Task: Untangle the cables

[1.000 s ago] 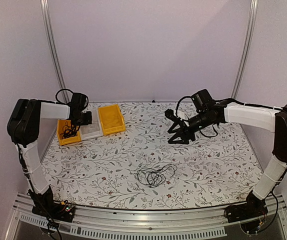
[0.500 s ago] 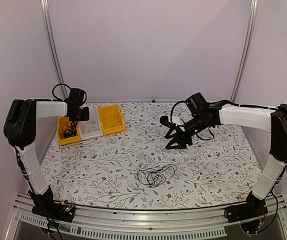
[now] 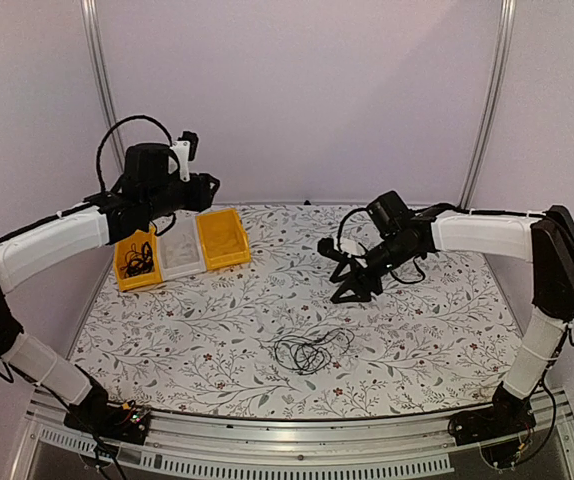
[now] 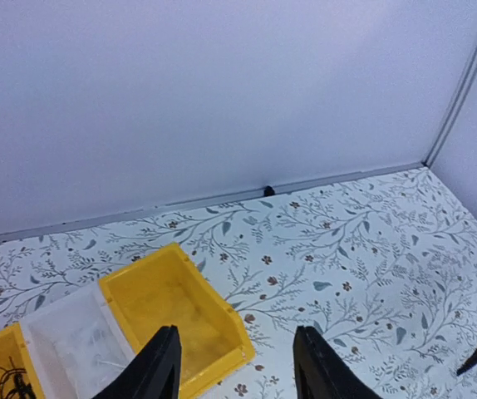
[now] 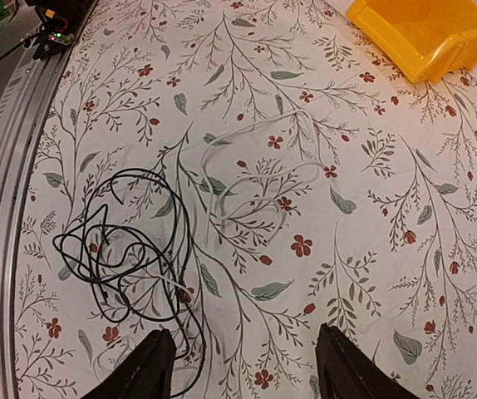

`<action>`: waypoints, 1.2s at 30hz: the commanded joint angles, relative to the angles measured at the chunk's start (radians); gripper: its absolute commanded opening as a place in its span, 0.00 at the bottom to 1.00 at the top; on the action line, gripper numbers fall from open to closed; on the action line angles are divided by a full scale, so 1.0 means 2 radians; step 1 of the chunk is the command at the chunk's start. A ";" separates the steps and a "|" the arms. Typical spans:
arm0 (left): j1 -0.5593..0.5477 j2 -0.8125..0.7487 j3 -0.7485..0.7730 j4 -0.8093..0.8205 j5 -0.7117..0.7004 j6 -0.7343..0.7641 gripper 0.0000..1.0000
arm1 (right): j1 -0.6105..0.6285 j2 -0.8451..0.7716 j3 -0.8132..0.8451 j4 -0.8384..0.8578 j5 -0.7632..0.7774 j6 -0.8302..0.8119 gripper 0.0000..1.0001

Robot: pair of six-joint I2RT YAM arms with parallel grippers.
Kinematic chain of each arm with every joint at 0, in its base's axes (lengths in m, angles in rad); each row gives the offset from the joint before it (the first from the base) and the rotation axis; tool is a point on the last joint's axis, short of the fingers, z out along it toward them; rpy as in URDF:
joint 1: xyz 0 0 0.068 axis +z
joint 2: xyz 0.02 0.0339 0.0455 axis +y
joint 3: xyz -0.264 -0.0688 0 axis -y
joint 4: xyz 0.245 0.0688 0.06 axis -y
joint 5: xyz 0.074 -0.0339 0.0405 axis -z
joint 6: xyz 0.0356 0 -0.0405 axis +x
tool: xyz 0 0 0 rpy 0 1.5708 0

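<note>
My left hand [image 4: 237,366] has just let go and lifted clear of the bins. Its fingers stand apart with nothing between them. A black bundle [image 3: 139,262] is left lying in the leftmost yellow bin [image 3: 139,283], so I judge one cable sorted. The other cables [image 3: 310,352] sit in a loose tangle on the desk [image 3: 437,330], near its front edge. My right hand [image 5: 243,366], open and empty, has edged toward them. A pale wire [image 5: 255,179] beside the tangle may be another cable, though I can't be sure.
</note>
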 commanded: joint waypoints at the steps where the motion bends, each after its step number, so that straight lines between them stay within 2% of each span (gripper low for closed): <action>1: -0.067 0.011 -0.059 -0.004 0.051 -0.036 0.45 | 0.005 0.014 0.014 0.005 0.017 0.005 0.62; 4: -0.104 0.013 -0.101 0.000 0.014 -0.098 0.45 | 0.005 0.018 0.015 0.019 0.012 0.027 0.62; 9: -0.128 0.038 -0.146 -0.008 0.005 -0.204 0.37 | 0.015 0.042 0.025 0.016 0.006 0.042 0.62; 13: -0.146 0.080 -0.143 -0.008 0.036 -0.247 0.26 | 0.031 0.058 0.026 0.017 0.022 0.042 0.62; 16: -0.161 0.123 -0.119 -0.033 0.037 -0.279 0.27 | 0.041 0.066 0.028 0.018 0.033 0.042 0.62; 22: -0.176 0.186 -0.068 -0.093 0.046 -0.303 0.31 | 0.045 0.068 0.027 0.015 0.035 0.041 0.62; 28: -0.189 0.260 0.007 -0.182 0.029 -0.289 0.20 | 0.045 0.070 0.027 0.014 0.035 0.037 0.62; 34: -0.191 0.302 0.039 -0.205 0.058 -0.291 0.13 | 0.045 0.068 0.027 0.013 0.039 0.034 0.62; 36: -0.194 0.301 0.042 -0.207 0.052 -0.286 0.06 | 0.045 0.068 0.027 0.013 0.039 0.034 0.62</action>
